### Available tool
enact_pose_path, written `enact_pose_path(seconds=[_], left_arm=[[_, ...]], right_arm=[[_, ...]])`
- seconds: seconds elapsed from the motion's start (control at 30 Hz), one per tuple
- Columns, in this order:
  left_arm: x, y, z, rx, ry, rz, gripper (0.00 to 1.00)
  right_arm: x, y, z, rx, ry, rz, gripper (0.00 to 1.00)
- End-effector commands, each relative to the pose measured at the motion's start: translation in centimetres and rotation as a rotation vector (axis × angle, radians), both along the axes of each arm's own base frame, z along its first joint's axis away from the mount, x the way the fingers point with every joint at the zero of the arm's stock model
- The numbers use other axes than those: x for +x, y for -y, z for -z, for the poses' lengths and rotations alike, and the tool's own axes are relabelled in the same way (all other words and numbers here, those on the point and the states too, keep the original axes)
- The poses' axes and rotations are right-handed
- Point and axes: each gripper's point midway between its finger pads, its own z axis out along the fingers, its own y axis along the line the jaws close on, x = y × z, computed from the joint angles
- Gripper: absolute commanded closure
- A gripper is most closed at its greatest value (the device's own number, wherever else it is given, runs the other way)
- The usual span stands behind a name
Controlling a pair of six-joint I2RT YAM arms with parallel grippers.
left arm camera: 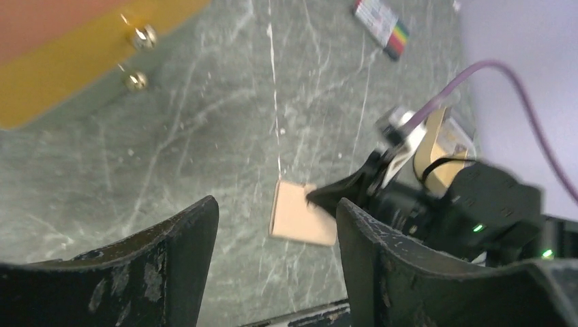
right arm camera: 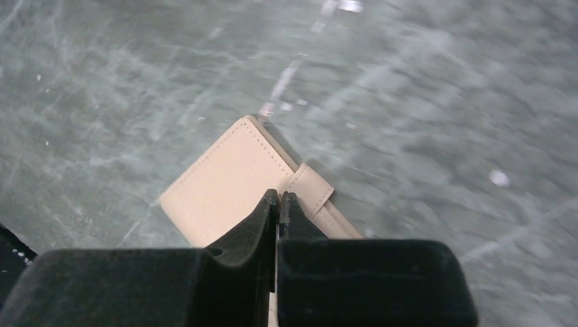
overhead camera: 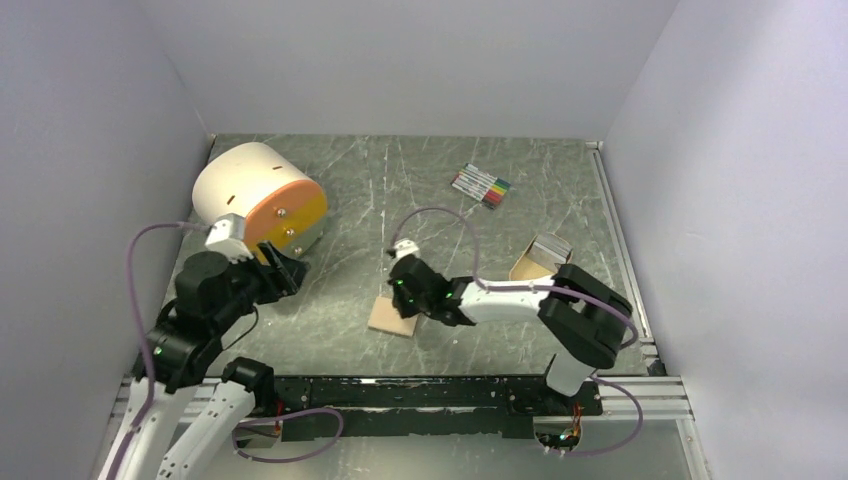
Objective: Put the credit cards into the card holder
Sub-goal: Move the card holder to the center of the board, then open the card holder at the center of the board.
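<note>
- One tabletop [overhead camera: 420, 190]: grey, scratched, marbled.
- Left end effector [left arm camera: 276, 204]: released, jaws wide, nothing between them.
- Right end effector [right arm camera: 279, 199]: clenched, tips over the card holder [right arm camera: 228, 180], which lies folded mid-tabletop.
- Credit cards [overhead camera: 550, 244]: stacked in tan tray [overhead camera: 522, 268], far right.

Card holder [overhead camera: 391, 316] left of tray [overhead camera: 538, 260]

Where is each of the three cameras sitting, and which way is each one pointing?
Top external: above and behind the bases, looking down at the table; both arms show.
Left wrist: on the left arm, looking across at the card holder; left gripper open in the foreground.
Right wrist: looking down at the card holder; right gripper shut over it.
Shared: the card holder in all three.
</note>
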Motion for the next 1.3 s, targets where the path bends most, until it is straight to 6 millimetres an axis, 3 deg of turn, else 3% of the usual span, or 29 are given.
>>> enact_pose_path(seconds=[0.0,0.23,0.47,0.7,1.03,1.27], left_arm=[[0.8,3.7,2.5,-0.092,-0.090,0.149,0.33],[1.5,7.2,6.0,-0.206,-0.199,0.273,0.36],[2.1,7.6,8.0,-0.217,-0.230,0.277,0.33],[2.0,8.5,12.1,-0.219,-0.340,0.311,0.33],[2.0,10.9,14.1,-0.339,-0.380,0.380,0.33],[2.0,11.6,15.3,-0.310,-0.409,0.390,0.41]], right_arm=[[0.7,1.6,-1.4,0.200,-0.166,0.117,1.00],[1.4,3.1,-5.2,0.480,-0.275,0.223,1.00],[1.8,4.2,-8.2,0.664,-0.333,0.280,1.00],[0.2,4.0,-11.9,0.816,-0.378,0.206,1.00],[-0.5,5.1,-10.3,0.783,-0.397,0.244,1.00],[1.8,6.8,-8.3,0.718,-0.370,0.315,1.00]])
